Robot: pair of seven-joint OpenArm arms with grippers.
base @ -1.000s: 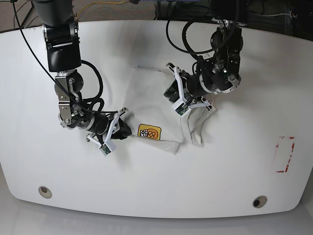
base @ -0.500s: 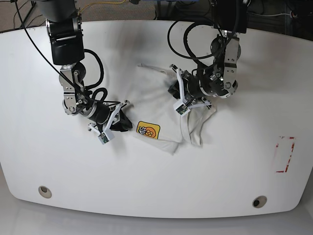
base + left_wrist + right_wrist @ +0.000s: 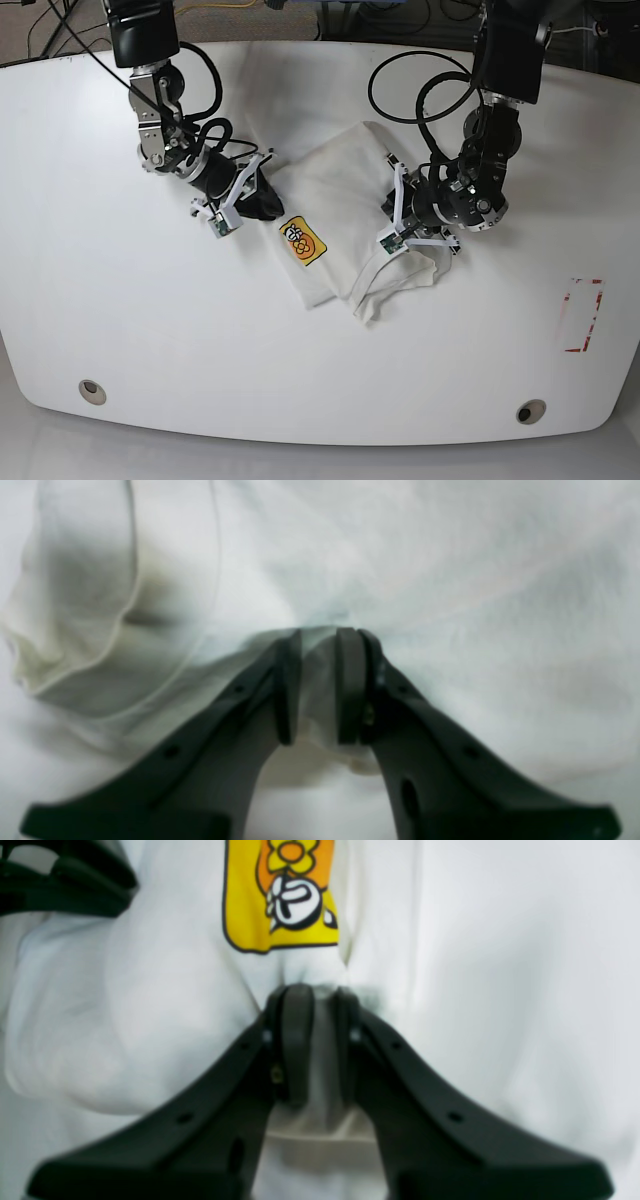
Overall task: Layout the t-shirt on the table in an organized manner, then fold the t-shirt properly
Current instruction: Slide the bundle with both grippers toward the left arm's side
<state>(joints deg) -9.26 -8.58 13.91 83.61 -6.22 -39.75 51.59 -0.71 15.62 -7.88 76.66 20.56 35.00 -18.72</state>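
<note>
The white short-sleeved cloth t-shirt [image 3: 335, 225] lies bunched and creased on the glossy white counter [image 3: 110, 320], about midway between its left and right edges and nearer the far edge than the near one. Its small orange-yellow tag with black cartoon lines [image 3: 302, 241] faces up on the side of the cloth toward the near-left corner. A rumpled fold, perhaps a sleeve, trails from the shirt toward the near-right corner.

The right tool [image 3: 320, 1040] is clamped on a pinch of white fabric: in the right wrist view, its two dark fingers stand close together with a thin ridge of cloth squeezed between them, just below the orange-yellow tag [image 3: 280, 895]. From the base view this tool [image 3: 248, 195] sits at the shirt's edge facing the far-left corner.

The left tool [image 3: 320, 685] is likewise closed on the shirt [image 3: 450, 580], with a fold of white cloth caught between its nearly touching pads. In the base view it [image 3: 400, 222] grips the shirt's side toward the right edge of the counter.

A red-outlined rectangle mark [image 3: 582, 315] lies near the right edge, well apart from the shirt. Two round metal grommet holes [image 3: 92, 389] sit near the near edge, one toward each near corner.
</note>
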